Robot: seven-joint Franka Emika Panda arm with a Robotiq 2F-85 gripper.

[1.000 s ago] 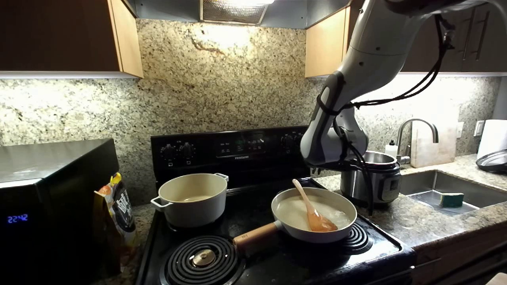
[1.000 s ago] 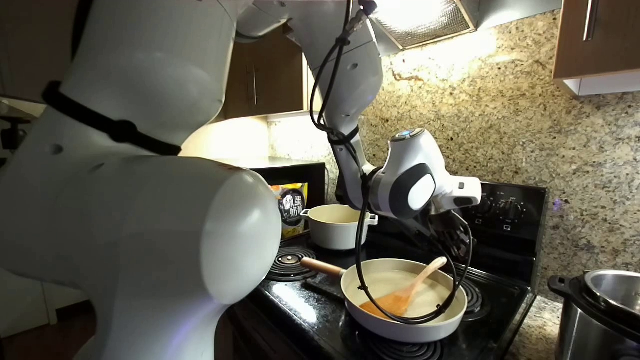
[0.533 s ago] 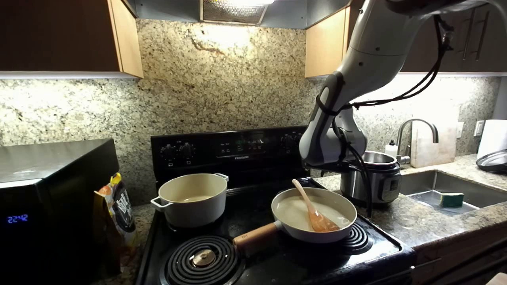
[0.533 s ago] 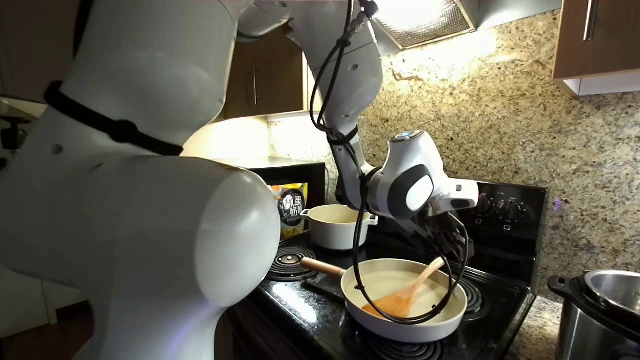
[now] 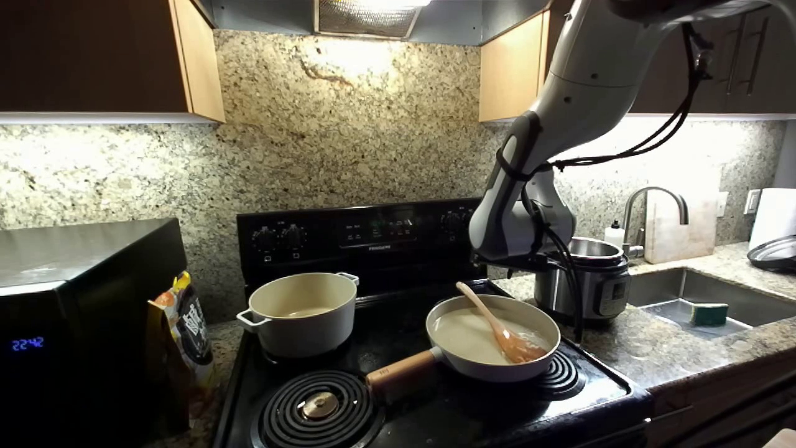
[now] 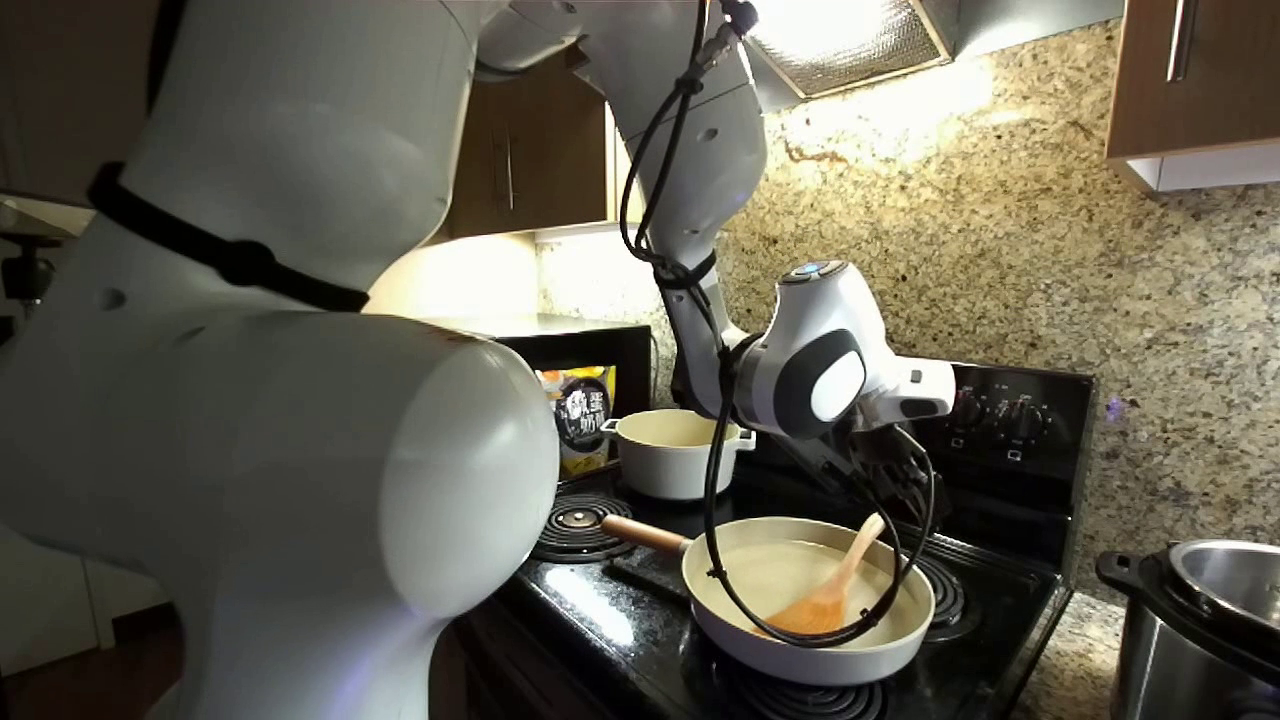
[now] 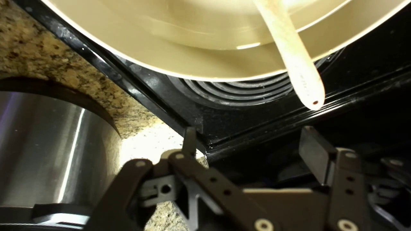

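The wooden spoon (image 7: 291,53) is leaning in the pan (image 6: 800,668), its head (image 5: 522,350) sitting farther from the pan's handle (image 5: 401,368) than a second ago. The jaws are standing apart near the spoon's end (image 7: 312,93), gripping nothing, so the spoon is apparently settling by itself.

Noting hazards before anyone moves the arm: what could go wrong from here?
The open black two-fingered hand is near the brown wooden spatula, which juts past the rim of the round cream pan; a bump might shift it.
The slack black cable hangs low by the pan; it could snag the spatula.
The round stainless-steel cooker stands beside the hand; a sideways move might knock it.
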